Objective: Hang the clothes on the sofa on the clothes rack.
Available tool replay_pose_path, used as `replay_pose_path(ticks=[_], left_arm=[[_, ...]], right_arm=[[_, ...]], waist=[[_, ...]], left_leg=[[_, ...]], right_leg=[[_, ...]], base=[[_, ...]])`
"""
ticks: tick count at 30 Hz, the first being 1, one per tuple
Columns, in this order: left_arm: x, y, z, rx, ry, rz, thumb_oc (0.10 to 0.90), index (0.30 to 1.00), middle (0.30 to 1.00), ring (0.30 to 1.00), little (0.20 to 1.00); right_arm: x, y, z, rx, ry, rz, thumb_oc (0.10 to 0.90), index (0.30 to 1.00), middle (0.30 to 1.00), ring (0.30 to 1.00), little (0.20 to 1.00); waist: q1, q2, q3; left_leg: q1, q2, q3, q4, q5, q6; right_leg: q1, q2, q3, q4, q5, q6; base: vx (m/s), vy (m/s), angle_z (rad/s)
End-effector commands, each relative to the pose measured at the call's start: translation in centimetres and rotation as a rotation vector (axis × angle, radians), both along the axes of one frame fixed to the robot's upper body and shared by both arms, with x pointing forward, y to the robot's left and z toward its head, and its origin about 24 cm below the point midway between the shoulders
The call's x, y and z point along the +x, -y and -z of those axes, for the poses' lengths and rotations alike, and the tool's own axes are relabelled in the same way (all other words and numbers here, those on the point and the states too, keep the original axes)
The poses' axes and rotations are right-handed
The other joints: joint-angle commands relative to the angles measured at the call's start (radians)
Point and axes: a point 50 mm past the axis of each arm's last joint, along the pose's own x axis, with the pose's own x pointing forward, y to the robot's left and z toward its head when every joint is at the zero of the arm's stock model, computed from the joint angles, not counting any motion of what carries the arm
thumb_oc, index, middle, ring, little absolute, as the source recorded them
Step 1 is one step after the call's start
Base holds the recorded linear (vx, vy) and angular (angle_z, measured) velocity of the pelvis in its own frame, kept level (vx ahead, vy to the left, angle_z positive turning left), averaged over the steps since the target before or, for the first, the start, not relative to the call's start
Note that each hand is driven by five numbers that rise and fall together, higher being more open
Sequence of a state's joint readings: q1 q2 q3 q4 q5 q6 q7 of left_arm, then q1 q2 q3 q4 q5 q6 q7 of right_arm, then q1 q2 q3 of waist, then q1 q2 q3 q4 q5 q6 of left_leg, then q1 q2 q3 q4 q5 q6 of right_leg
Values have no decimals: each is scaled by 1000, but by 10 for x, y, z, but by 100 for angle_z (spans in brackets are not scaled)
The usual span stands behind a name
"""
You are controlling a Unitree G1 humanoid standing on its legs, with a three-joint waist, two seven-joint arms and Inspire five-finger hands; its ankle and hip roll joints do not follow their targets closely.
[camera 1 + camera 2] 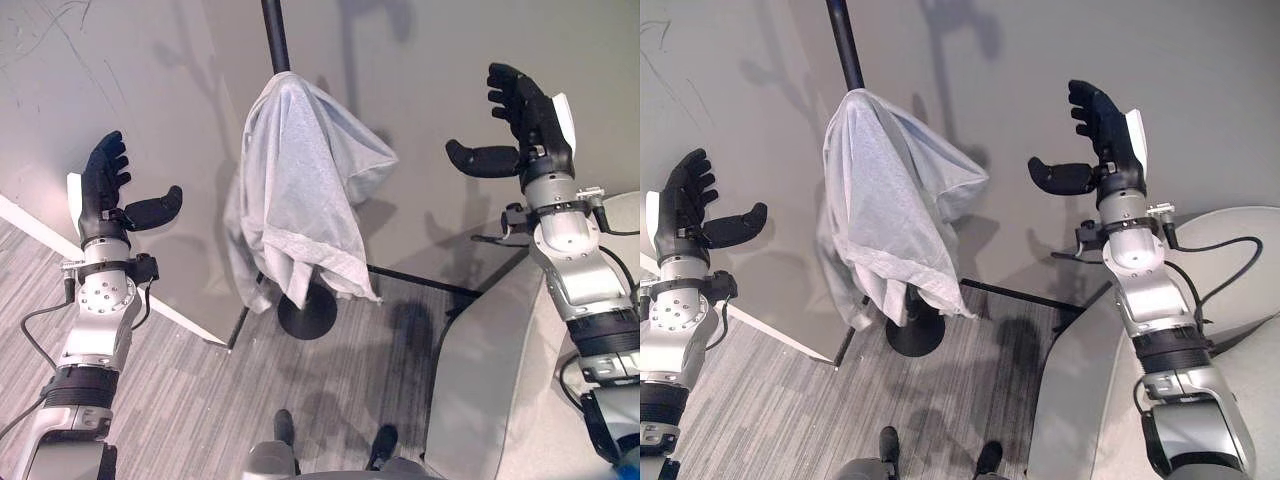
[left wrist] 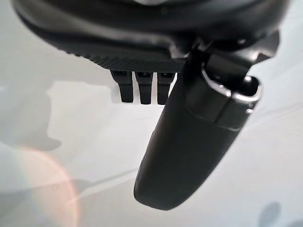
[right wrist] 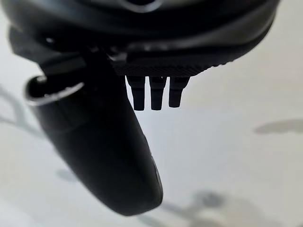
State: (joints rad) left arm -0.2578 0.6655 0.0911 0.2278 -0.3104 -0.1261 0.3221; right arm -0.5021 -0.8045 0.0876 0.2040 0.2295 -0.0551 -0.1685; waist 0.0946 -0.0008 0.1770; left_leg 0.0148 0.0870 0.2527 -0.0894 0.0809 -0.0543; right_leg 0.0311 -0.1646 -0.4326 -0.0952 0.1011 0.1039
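A pale grey garment (image 1: 300,190) hangs draped over the black pole of the clothes rack (image 1: 275,35), its folds falling toward the round black base (image 1: 308,315). My left hand (image 1: 105,190) is raised to the left of it, open, thumb out, holding nothing. On the garment's right, my right hand (image 1: 520,125) is also raised and open, with nothing in it. Both hands stand apart from the cloth. In the wrist views the left hand (image 2: 189,142) and right hand (image 3: 109,151) show straight fingers against the bare wall.
A light grey sofa (image 1: 490,370) fills the lower right, under my right arm. A grey wall stands behind the rack, and a white panel edge (image 1: 120,285) runs along the left. Striped grey carpet (image 1: 200,390) covers the floor.
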Motion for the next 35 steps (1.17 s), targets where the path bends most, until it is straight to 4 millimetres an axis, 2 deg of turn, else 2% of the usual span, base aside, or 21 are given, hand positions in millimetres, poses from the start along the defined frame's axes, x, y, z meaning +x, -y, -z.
replay_pose_path(ticks=[1,2,4,7,11,12,13,15,16,17,18,19,20,21,22,23,25,26,27,29,35], left_arm=[[-16,-23,-59,120,252,-73,800,900,900,900,900],[-16,-23,-59,121,250,-72,800,900,900,900,900],[-32,-29,-45,117,225,-95,800,900,900,900,900],[-44,-31,-30,99,178,-78,800,900,900,900,900],[-67,-28,44,-89,-43,-46,800,900,900,900,900],[-68,-28,44,-90,-46,-46,800,900,900,900,900],[-78,-16,77,-172,-142,-20,800,900,900,900,900],[-89,-3,109,-284,-231,-11,800,900,900,900,900],[-89,-3,110,-284,-231,-10,800,900,900,900,900],[-98,9,136,-345,-324,-4,800,900,900,900,900],[-102,15,149,-394,-360,-7,800,900,900,900,900],[-102,15,149,-395,-360,-6,800,900,900,900,900],[-108,30,172,-430,-458,17,800,900,900,900,900],[-108,30,172,-429,-458,17,800,900,900,900,900],[-116,41,194,-407,-590,40,800,900,900,900,900],[-115,41,194,-406,-589,41,800,900,900,900,900],[-124,53,220,-431,-716,51,800,900,900,900,900],[-138,63,245,-417,-874,60,800,900,900,900,900],[-138,64,245,-417,-873,61,800,900,900,900,900],[-155,76,269,-457,-1010,47,800,900,900,900,900],[-166,91,287,-469,-1150,98,800,900,900,900,900]], right_arm=[[-22,3,-39,-55,229,-15,800,900,900,900,900],[-23,3,-38,-54,227,-14,800,900,900,900,900],[-36,10,-9,19,159,-29,800,900,900,900,900],[-46,12,14,28,91,-25,800,900,900,900,900],[-64,4,89,184,-131,-32,800,900,900,900,900],[-64,4,90,184,-133,-32,800,900,900,900,900],[-74,-1,121,238,-239,-27,800,900,900,900,900],[-85,-6,152,294,-350,-18,800,900,900,900,900],[-85,-6,152,294,-351,-18,800,900,900,900,900],[-96,-14,183,365,-463,-16,800,900,900,900,900],[-104,-17,198,386,-524,-7,800,900,900,900,900],[-104,-17,198,386,-524,-6,800,900,900,900,900],[-119,-21,229,421,-648,32,800,900,900,900,900],[-119,-21,229,421,-647,33,800,900,900,900,900],[-135,-21,260,434,-781,98,800,900,900,900,900],[-135,-21,260,434,-780,98,800,900,900,900,900],[-149,-21,287,459,-898,177,800,900,900,900,900],[-169,-22,312,474,-1019,277,800,900,900,900,900],[-169,-21,312,474,-1017,277,800,900,900,900,900],[-187,-24,330,504,-1111,351,800,900,900,900,900],[-216,-32,350,624,-1225,425,800,900,900,900,900]], waist=[[-10,-34,-113],[-9,-35,-115],[-14,-32,-114],[-17,-29,-112],[-23,-20,-107],[-24,-19,-110],[-27,-18,-107],[-31,-16,-106],[-31,-15,-107],[-33,-14,-103],[-34,-11,-104],[-34,-12,-101],[-37,-10,-98],[-37,-10,-98],[-40,-10,-96],[-40,-10,-96],[-44,-9,-92],[-50,-7,-90],[-49,-7,-89],[-57,-7,-91],[-74,-11,-100]], left_leg=[[66,2,22,2,-131,-40],[67,2,21,2,-131,-40],[73,4,24,2,-131,-39],[76,4,27,2,-130,-37],[82,-1,36,2,-130,-31],[82,-1,36,2,-130,-31],[82,-4,34,2,-130,-30],[84,-6,32,2,-131,-27],[84,-6,32,2,-131,-27],[85,-8,30,2,-130,-24],[94,-5,21,2,-146,-30],[86,-8,30,2,-129,-24],[96,-5,20,2,-144,-29],[96,-5,20,2,-144,-29],[94,-4,19,2,-142,-29],[94,-4,18,2,-142,-29],[90,-4,17,2,-138,-29],[88,-5,17,2,-136,-29],[88,-4,18,2,-136,-29],[89,-6,18,2,-136,-29],[99,-7,27,2,-140,-30]], right_leg=[[107,-50,-29,8,-98,66],[107,-50,-29,8,-98,66],[115,-51,-34,8,-99,63],[118,-53,-40,8,-96,63],[126,-67,-56,8,-86,60],[126,-67,-57,8,-86,60],[131,-71,-62,8,-84,58],[136,-73,-65,8,-84,55],[136,-73,-66,8,-84,55],[135,-74,-63,8,-84,53],[143,-69,-53,8,-98,58],[136,-73,-64,8,-85,52],[144,-67,-53,8,-96,58],[144,-67,-53,8,-96,58],[142,-66,-54,8,-96,57],[142,-66,-54,8,-96,57],[138,-65,-52,8,-95,56],[136,-63,-50,8,-95,56],[136,-63,-50,8,-95,56],[136,-62,-50,8,-95,56],[139,-62,-43,8,-94,58]], base=[[-41,-16,-1],[-36,-14,3],[-31,-8,4],[-53,-3,-6],[-68,3,-5],[-55,10,0],[-42,16,5],[-41,20,5],[-41,26,10],[21,13,10],[-41,22,8],[16,-2,3],[-31,2,2],[2,-9,6],[-28,-2,6],[-46,-6,5],[-51,-14,2],[-46,-14,0],[-32,-6,-1],[0,0,0],[5,-4,-1]])
